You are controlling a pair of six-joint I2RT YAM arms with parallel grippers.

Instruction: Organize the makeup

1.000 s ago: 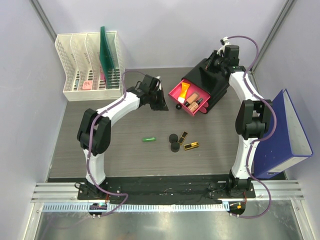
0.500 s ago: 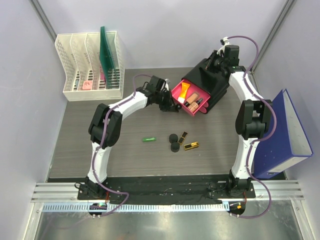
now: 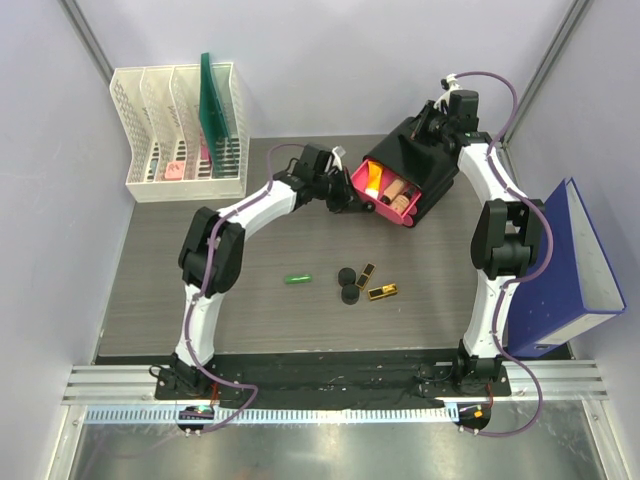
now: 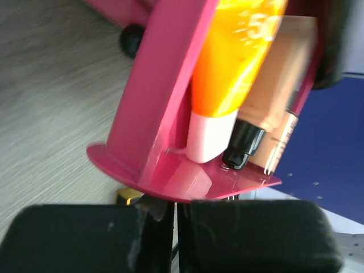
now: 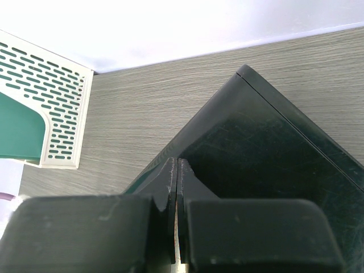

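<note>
Standing file rack (image 3: 150, 110): is sitting at the far left rear of the table (image 3: 200, 300), holding an upright green folder (image 3: 213, 100) and a small pink block (image 3: 172, 171) in one of its slots.
Green tube (image 3: 297, 278): is lying flat on the open table, left of the other loose items and well apart from the drawer.
Left gripper (image 3: 345, 196): is reaching across to the drawer; in the wrist view its fingers are pressed together with nothing between them (image 4: 173, 213), their tips meeting the drawer's front lip.
Compacts (image 3: 346, 274): two black round ones are lying just beside each other mid-table, right of the green tube.
Sticks (image 3: 367, 271): two gold-black ones are lying just right of the compacts, the second (image 3: 382, 292) nearer the arm bases.
Pink drawer (image 3: 362, 178): is sticking partway out of the black box, tilted toward the left gripper.
Orange tube (image 4: 233, 62): is lying inside the drawer, its white cap toward the front lip.
Beige bottles (image 3: 397, 188): are lying in the same drawer beside the orange tube, one dark cap showing at the front in the wrist view.
Black box (image 3: 425, 165): is sitting at the rear right of the table.
Right gripper (image 3: 435, 115): is resting at the box's top rear edge, its fingers closed on nothing (image 5: 176, 170).
Blue binder (image 3: 565, 260): is leaning at the far right edge.
</note>
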